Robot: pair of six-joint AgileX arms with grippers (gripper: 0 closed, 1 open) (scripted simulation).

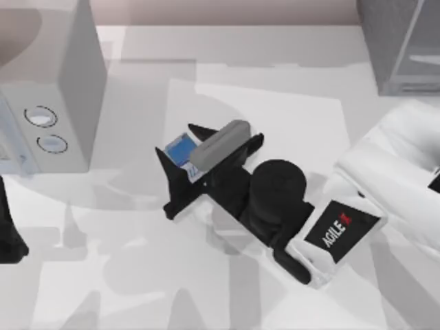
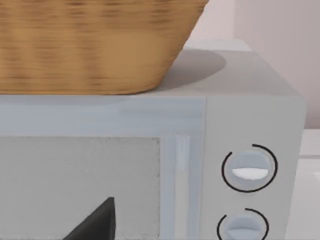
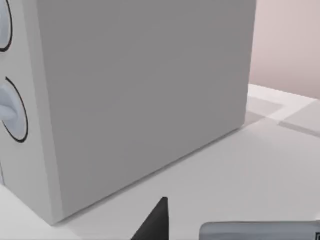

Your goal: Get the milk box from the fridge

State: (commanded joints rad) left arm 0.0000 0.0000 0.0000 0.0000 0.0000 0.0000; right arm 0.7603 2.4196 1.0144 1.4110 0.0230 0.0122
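Note:
The milk box [image 1: 180, 150], a small carton with a blue face and white edges, sits over the middle of the table between the black fingers of my right gripper [image 1: 177, 143], which is shut on it. A grey bar on the gripper [image 1: 220, 144] covers part of the carton. My right arm reaches in from the right. The fridge [image 1: 399, 48], a dark grey cabinet with a translucent panel, stands at the back right corner, well apart from the gripper. My left arm [image 1: 10, 234] is parked at the table's left edge.
A pale grey box with two round dials [image 1: 48, 103] stands at the back left, close to the milk box. A wicker basket [image 2: 90, 45] rests on top of it. The right wrist view faces that box's side wall [image 3: 145, 90].

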